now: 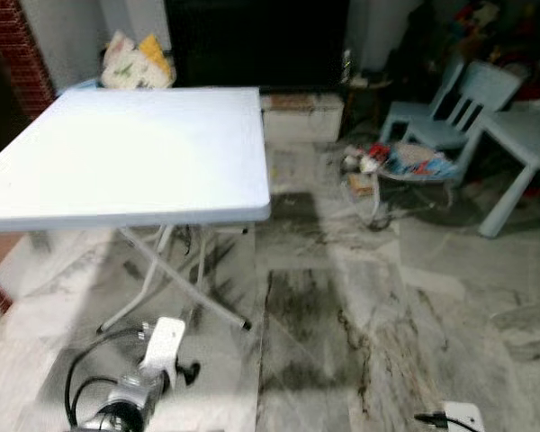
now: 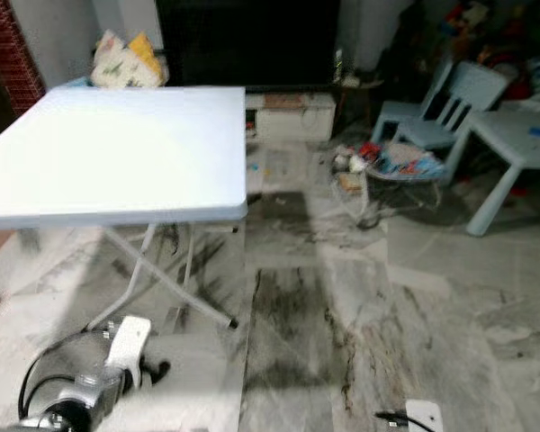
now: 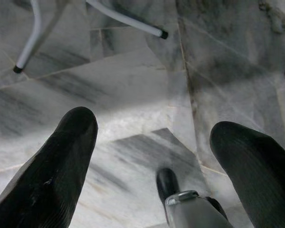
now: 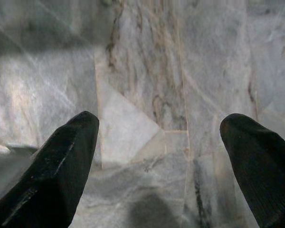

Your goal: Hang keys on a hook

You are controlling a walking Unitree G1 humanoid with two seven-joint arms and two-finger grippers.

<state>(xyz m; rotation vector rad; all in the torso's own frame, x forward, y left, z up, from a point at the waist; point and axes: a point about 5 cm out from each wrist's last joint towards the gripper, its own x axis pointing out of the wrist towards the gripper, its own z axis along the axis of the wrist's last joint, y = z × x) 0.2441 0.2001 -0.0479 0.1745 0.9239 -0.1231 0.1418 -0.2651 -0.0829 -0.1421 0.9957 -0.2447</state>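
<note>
From the head camera I look down past a white folding surface (image 1: 126,153) onto a grey marbled floor (image 1: 360,306). Left gripper (image 3: 152,156): the wrist camera shows its two black fingers (image 3: 61,161) spread wide apart with nothing between them, pointing down at the floor near the surface's white tubular legs (image 3: 126,20). Right gripper (image 4: 159,156): likewise spread wide and empty, aimed at bare marble. In the head views the left arm (image 1: 148,373) hangs low at the lower left, beside the surface's legs, and the right arm's white end (image 1: 459,418) sits at the lower right edge. I cannot make out the keys, nor a hook, anywhere in these pictures; the top of the surface looks bare, and the clutter (image 1: 405,162) on the floor beside the pale blue chair (image 1: 454,112) is too small and blurred to tell apart. So the bearing from either gripper to the keys, and their long axis, cannot be judged here. I judge the task to be at its searching stage, with neither arm favoured yet. A patterned cushion (image 1: 137,61) lies beyond the surface's far edge.
</note>
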